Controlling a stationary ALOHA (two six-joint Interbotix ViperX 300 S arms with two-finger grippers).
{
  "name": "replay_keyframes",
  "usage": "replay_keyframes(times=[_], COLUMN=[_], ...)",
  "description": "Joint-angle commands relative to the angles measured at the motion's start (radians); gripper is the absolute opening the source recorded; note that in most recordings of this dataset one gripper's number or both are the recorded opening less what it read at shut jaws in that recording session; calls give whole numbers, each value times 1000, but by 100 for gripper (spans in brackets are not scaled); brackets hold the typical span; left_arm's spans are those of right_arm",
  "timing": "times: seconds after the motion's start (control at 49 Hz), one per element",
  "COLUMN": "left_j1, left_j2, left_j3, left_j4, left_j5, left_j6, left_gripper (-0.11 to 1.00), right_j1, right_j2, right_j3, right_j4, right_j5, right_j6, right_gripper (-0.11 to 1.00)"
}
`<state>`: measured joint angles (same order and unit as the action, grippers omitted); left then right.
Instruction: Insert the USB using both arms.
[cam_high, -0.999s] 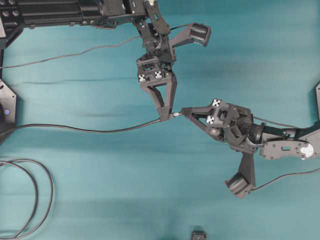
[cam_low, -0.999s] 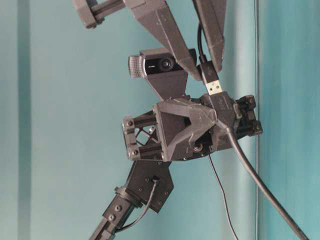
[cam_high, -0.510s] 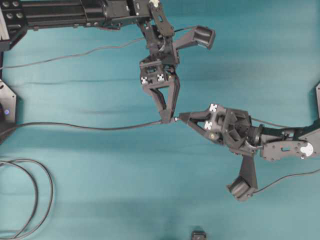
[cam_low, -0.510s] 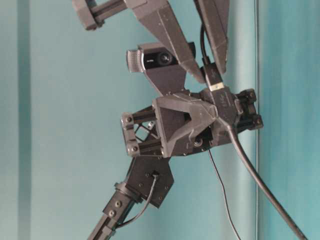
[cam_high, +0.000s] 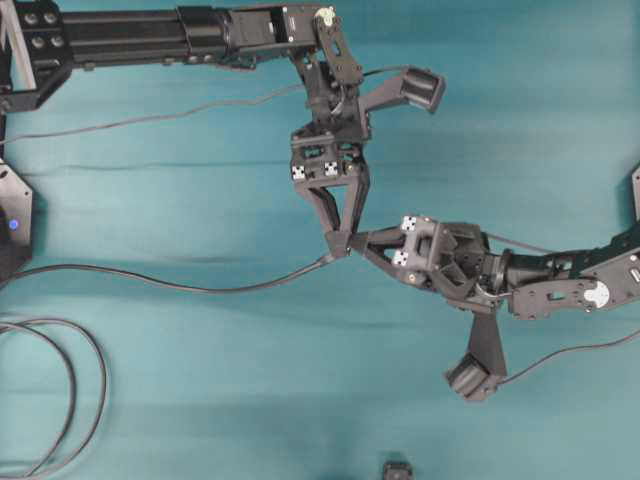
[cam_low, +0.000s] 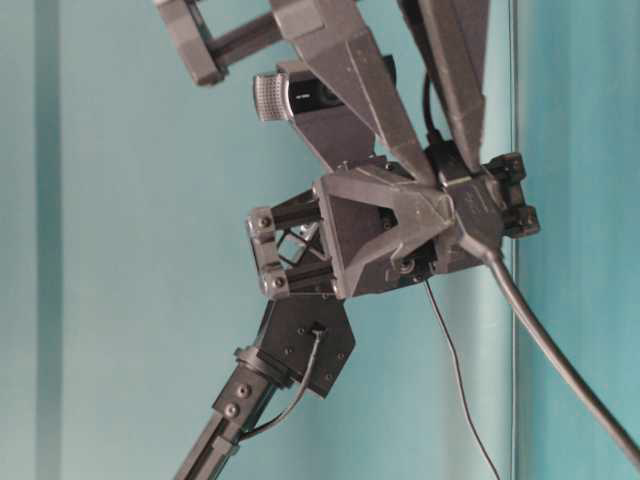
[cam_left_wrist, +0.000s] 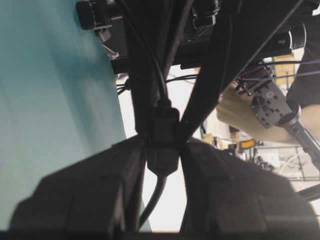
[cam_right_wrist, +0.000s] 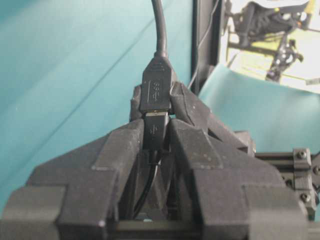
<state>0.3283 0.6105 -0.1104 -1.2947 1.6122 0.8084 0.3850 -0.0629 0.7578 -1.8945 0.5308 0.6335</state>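
Observation:
The USB (cam_right_wrist: 155, 131) is a small dark plug with a logo, pinched between my right gripper (cam_right_wrist: 156, 124) fingers, and its thin cable runs back between them. Its tip is buried in the dark socket (cam_right_wrist: 156, 90), so no silver shows. My left gripper (cam_left_wrist: 162, 146) is shut on that socket (cam_left_wrist: 162, 156), whose thicker cable (cam_high: 180, 285) trails off to the left. In the overhead view the left gripper (cam_high: 340, 247) reaches down from the top and the right gripper (cam_high: 357, 240) comes in from the right, tip to tip. The joined connectors (cam_low: 452, 172) hang above the table.
Looped dark cables (cam_high: 60, 400) lie at the lower left on the teal table cover. A small dark object (cam_high: 398, 470) sits at the bottom edge. A thin cable (cam_high: 150, 110) runs along the left arm at the top.
A second ago the plug's silvery tip showed just outside the socket. The grippers have closed together, and the tip has slid into the socket and gone from sight.

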Motion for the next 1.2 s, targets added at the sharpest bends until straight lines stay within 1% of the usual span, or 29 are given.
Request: replay_keyframes(times=[0.0,0.163,0.204,0.265,0.387,0.51,0.652,0.693,0.775,0.856,0.897,0.938,1.06,1.101,1.162,1.182], left_j1=[11,11,11,9,11,9,8,8,6,6,6,6,6,8,6,6], left_j2=[-28,-32,-35,-40,-44,-44,-48,-48,-51,-55,-58,-61,-81,-91,-109,-114], left_j3=[-37,-32,-32,-32,-32,-32,-31,-32,-32,-31,-31,-28,-15,-9,3,6], left_j4=[-14,-14,-14,-14,-14,-14,-14,-14,-14,-14,-14,-11,8,25,69,83], left_j5=[-8,-8,-8,-8,-9,-9,-11,-11,-12,-14,-15,-17,-41,-57,-89,-100], left_j6=[8,6,6,6,3,2,2,2,2,2,2,0,-8,-15,-34,-40], left_gripper=[29,29,29,29,29,29,29,29,29,29,29,29,29,29,29,29], right_j1=[5,-3,-3,-3,-3,-3,-3,-3,-3,0,8,15,57,75,98,110], right_j2=[0,0,0,-2,-2,-3,-3,-2,-5,-8,-12,-21,-77,-106,-153,-179], right_j3=[-34,-18,-12,-5,-5,-2,-2,-2,0,0,3,6,32,41,49,48], right_j4=[-11,-6,-5,-3,-2,-2,-3,-2,-2,-2,-2,-2,0,6,11,15], right_j5=[-18,18,40,78,126,130,137,140,158,209,239,270,345,370,411,428], right_j6=[2,5,15,48,137,198,216,218,229,250,264,279,336,360,410,439], right_gripper=[21,21,21,21,21,20,20,24,44,63,69,72,73,73,75,75])
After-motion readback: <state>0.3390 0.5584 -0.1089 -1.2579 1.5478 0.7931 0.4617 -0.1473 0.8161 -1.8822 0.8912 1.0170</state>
